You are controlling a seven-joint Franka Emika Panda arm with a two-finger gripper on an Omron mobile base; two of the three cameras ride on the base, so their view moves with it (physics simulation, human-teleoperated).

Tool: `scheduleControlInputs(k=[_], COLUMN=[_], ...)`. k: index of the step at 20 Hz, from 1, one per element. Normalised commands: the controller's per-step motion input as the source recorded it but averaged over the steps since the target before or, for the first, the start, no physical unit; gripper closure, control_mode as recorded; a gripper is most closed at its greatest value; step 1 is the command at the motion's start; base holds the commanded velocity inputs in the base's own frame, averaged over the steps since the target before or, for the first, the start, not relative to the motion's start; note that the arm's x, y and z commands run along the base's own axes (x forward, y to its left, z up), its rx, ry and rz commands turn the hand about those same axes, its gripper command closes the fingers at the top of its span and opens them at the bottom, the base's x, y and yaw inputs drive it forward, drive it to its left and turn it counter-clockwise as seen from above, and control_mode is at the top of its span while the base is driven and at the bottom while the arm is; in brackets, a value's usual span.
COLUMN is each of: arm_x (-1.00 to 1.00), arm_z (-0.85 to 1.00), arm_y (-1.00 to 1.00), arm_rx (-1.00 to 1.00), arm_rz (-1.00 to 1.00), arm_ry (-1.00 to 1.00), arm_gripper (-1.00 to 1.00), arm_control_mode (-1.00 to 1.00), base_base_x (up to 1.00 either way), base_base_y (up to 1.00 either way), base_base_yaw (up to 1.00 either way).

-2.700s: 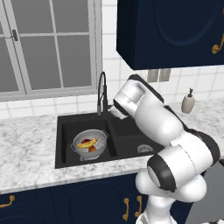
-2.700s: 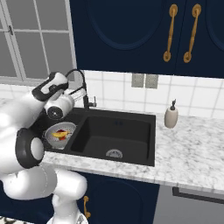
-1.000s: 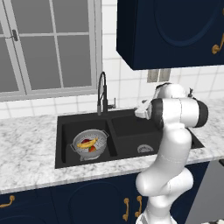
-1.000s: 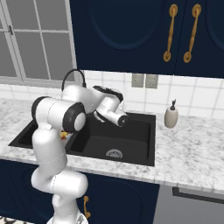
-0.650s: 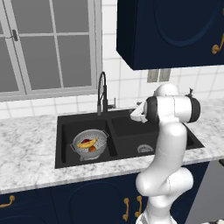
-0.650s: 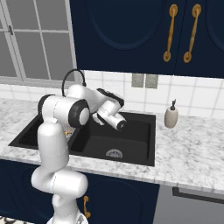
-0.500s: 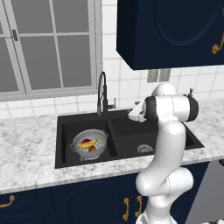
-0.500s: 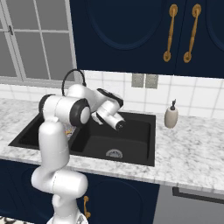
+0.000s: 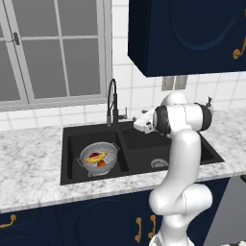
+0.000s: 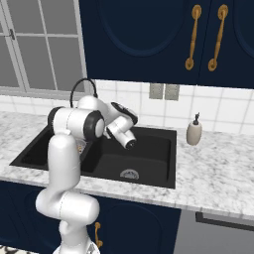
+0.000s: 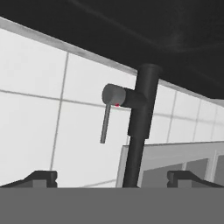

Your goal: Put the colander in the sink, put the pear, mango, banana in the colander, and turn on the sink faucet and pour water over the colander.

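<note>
The silver colander [image 9: 98, 158] sits in the left basin of the black sink [image 9: 139, 153]. In it lie the yellow banana [image 9: 95, 156] and the red-orange mango [image 9: 101, 164]; the pear is hidden. My gripper [image 9: 136, 124] hovers over the back of the right basin, pointing left at the base of the black sink faucet [image 9: 112, 101] and a short way from it. In the rolled hand view the faucet stem [image 11: 136, 131] and its small side lever [image 11: 105, 123] stand just ahead of the gripper [image 11: 111, 178], whose fingertips [image 11: 40, 176] are wide apart with nothing between them: open. Water is out of view.
A beige soap dispenser [image 10: 193, 131] stands on the marble counter [image 10: 213, 163] right of the sink. Dark blue wall cabinets [image 9: 187, 33] hang above, and a window [image 9: 53, 48] sits behind the faucet. The right basin's drain [image 10: 129, 174] shows below the arm.
The hand has shifted slightly left toward the faucet. The jaws have stayed open, and the colander and fruit have not moved.
</note>
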Motion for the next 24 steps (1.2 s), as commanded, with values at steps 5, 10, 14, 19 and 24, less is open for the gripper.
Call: scheduleControlInputs(k=[5, 10, 14, 19, 24], arm_x=[0.22, 0.20, 0.18, 0.18, 0.20], arm_z=[0.00, 0.00, 0.00, 0.00, 0.00], arm_y=[0.22, 0.15, 0.15, 0.13, 0.04], arm_rx=[0.12, 0.13, 0.09, 0.03, 0.00], arm_rz=[0.00, -0.06, -0.07, -0.04, -0.04], arm_ry=[0.00, 0.00, 0.00, -0.01, -0.03], arm_gripper=[-1.00, -1.00, -1.00, -1.00, -1.00], arm_control_mode=[-1.00, -1.00, -1.00, -1.00, -1.00], base_base_x=[0.00, 0.00, 0.00, 0.00, 0.00], base_base_y=[0.00, 0.00, 0.00, 0.00, 0.00], base_base_yaw=[0.00, 0.00, 0.00, 0.00, 0.00])
